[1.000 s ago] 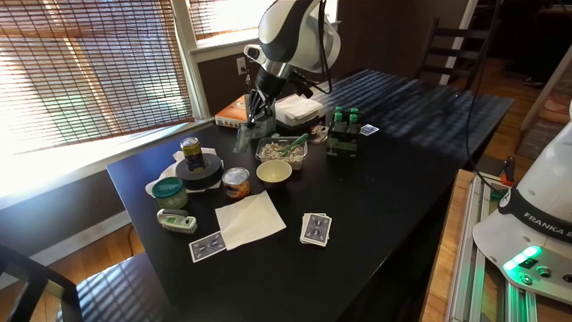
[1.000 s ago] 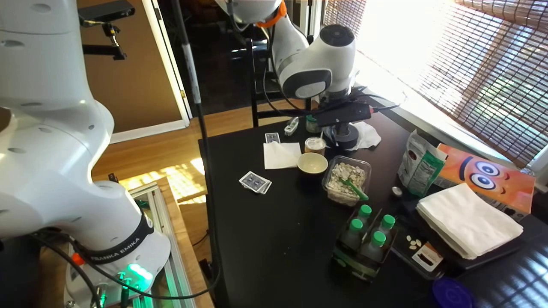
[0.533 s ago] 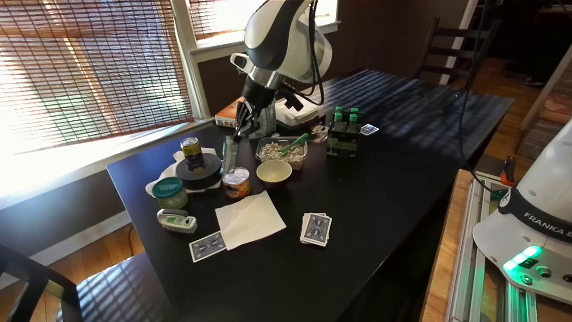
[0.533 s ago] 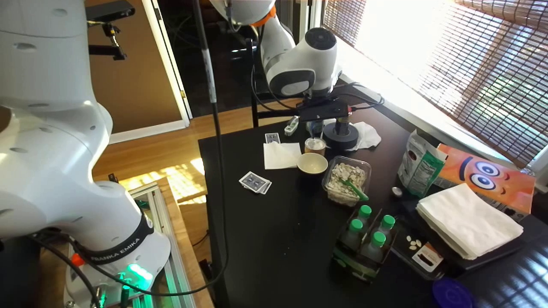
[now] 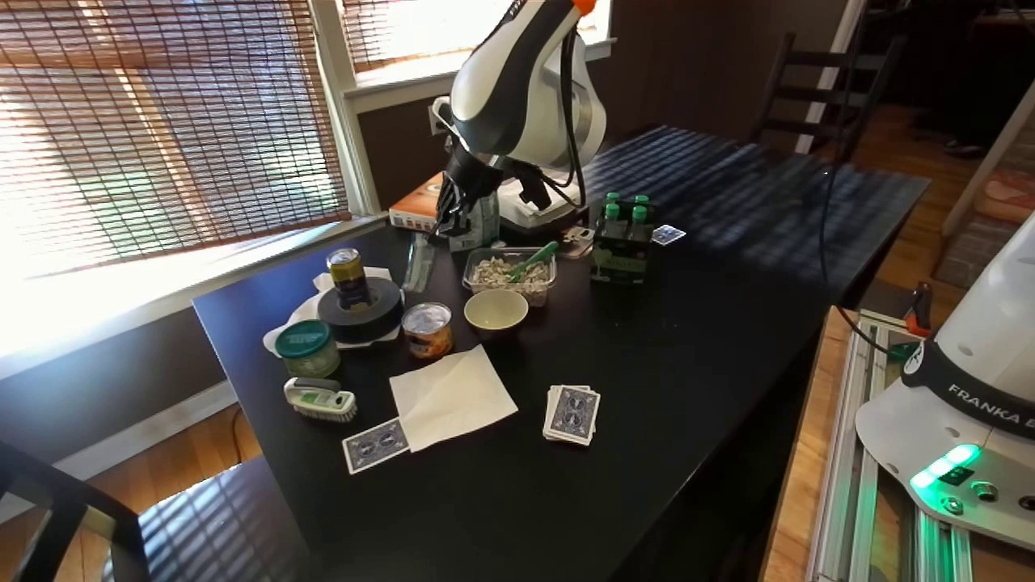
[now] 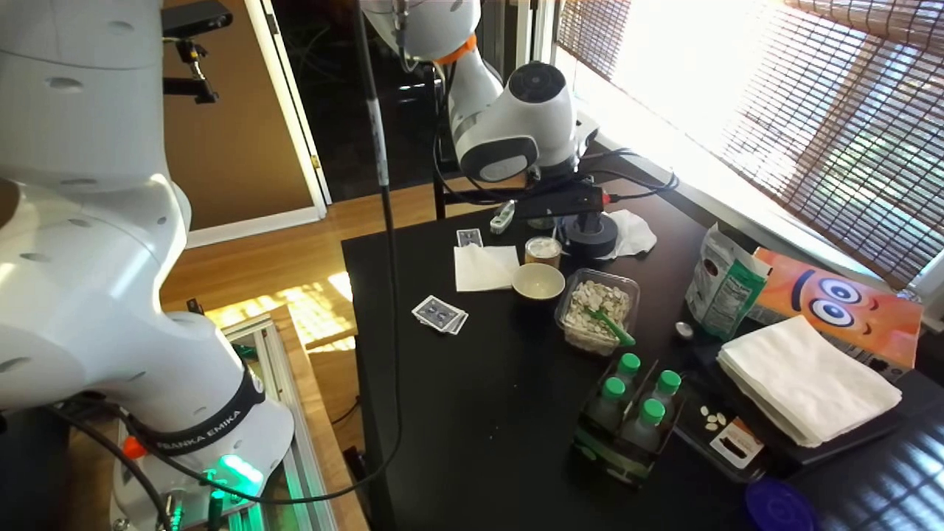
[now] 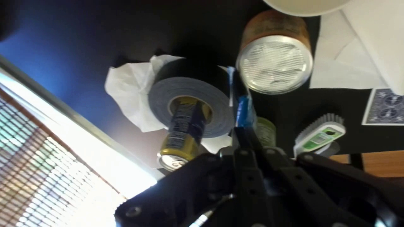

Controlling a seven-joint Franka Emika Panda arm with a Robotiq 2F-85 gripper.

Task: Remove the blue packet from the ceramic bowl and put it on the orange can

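FRANKA EMIKA (image 6: 200,431) in white capitals on the black band (image 6: 218,417) around the robot's base (image 6: 270,444)

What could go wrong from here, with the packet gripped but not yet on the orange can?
The blue packet, hanging from the gripper, looks longer than the orange can is wide, so it might tip off once released.

The yellow-and-dark can stands upright inside the tape roll near the orange can; a swing that way could knock it.

The ceramic bowl sits close beside the orange can, so a sideways miss might bump it.
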